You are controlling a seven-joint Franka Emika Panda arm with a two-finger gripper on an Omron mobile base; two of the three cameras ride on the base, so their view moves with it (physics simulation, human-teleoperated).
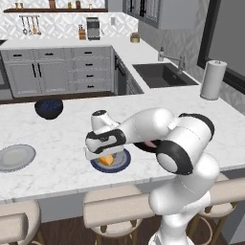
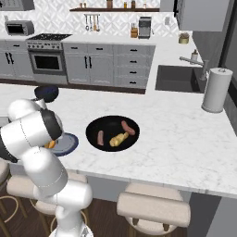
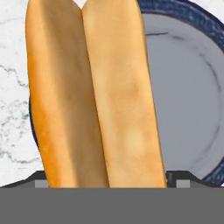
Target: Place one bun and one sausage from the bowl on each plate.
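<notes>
My gripper (image 3: 109, 180) is shut on a long golden bun (image 3: 96, 96), its dark fingertips (image 3: 41, 181) pressed against the bun's two sides. The bun hangs just over the left part of the dark blue plate (image 3: 188, 96) with the paler centre. From the left base, the gripper (image 1: 104, 158) holds the bun (image 1: 108, 160) low over that plate (image 1: 123, 162). The wide black bowl (image 2: 112, 121) sits to the plate's right (image 2: 69, 141) and holds two sausages (image 2: 100, 137) (image 2: 128, 127) and one bun (image 2: 118, 138). A light grey plate (image 1: 16, 157) lies bare at the counter's far left.
A smaller deep dark blue bowl (image 1: 49, 108) stands behind the plates. A paper towel roll (image 2: 216, 90) stands by the sink (image 2: 178, 77) at the right. Round stools (image 1: 112, 210) line the counter's near edge below the arm.
</notes>
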